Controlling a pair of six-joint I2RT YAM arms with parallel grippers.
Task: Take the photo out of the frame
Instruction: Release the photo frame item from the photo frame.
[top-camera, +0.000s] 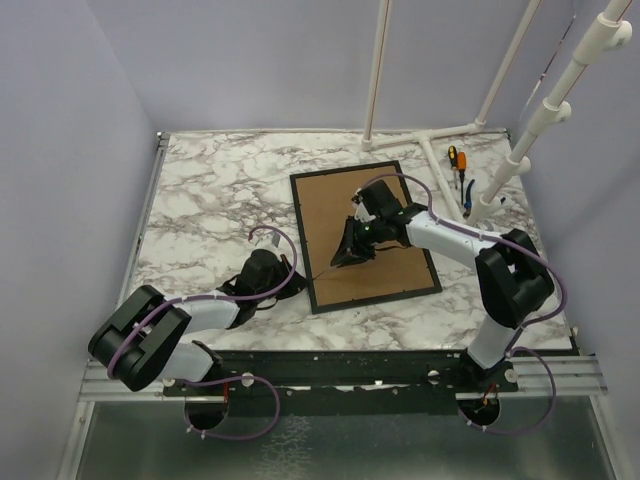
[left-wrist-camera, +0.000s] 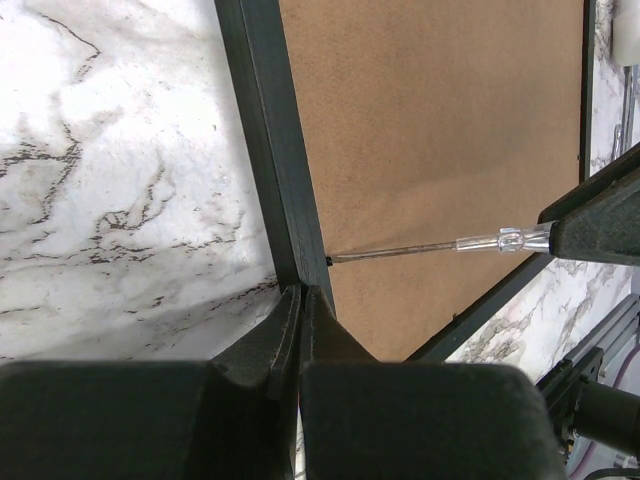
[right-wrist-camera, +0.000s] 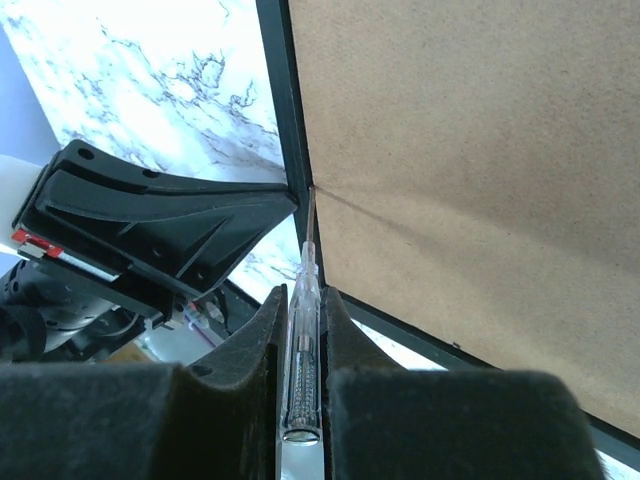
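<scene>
The frame (top-camera: 325, 205) lies face down on the table (top-camera: 215, 190), so the photo is hidden under its brown back and I cannot see it. The right gripper (right-wrist-camera: 303, 300) is closed narrowly on a clear screwdriver (right-wrist-camera: 304, 340), whose tip sits at the frame's inner left edge, probably to pry there. The left gripper (left-wrist-camera: 303, 295), fully closed, rests against the outer edge, I think to stop the frame from sliding

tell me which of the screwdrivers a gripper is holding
The clear-handled screwdriver, shut in the right gripper, tip against the frame's black border. The orange-handled tools lie loose by the white pipes.
</scene>
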